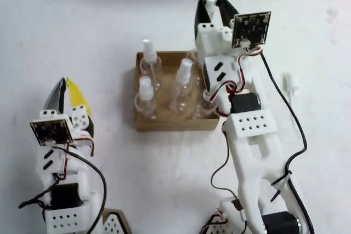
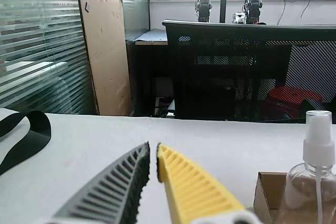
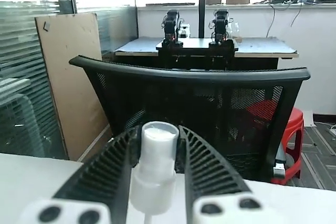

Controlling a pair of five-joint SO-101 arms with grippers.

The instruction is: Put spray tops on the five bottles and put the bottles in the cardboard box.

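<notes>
The cardboard box (image 1: 143, 123) lies mid-table with several clear bottles in it, three showing a white spray top, such as one bottle (image 1: 149, 63) at the far left and another (image 1: 182, 85) in the middle. My right gripper (image 1: 213, 5) is just past the box's far right corner. In the right wrist view the right gripper (image 3: 159, 132) is shut on a white spray top (image 3: 156, 167); what hangs under it is hidden. My left gripper (image 1: 64, 83) rests left of the box, shut and empty, its tips (image 2: 153, 149) together. A bottle (image 2: 313, 181) and the box corner (image 2: 265, 192) appear beside it.
The right arm's body (image 1: 248, 130) overhangs the box's right side and hides what is under it. Small white bits (image 1: 289, 83) lie on the table to the right. Bare white tabletop (image 1: 82, 36) surrounds the box.
</notes>
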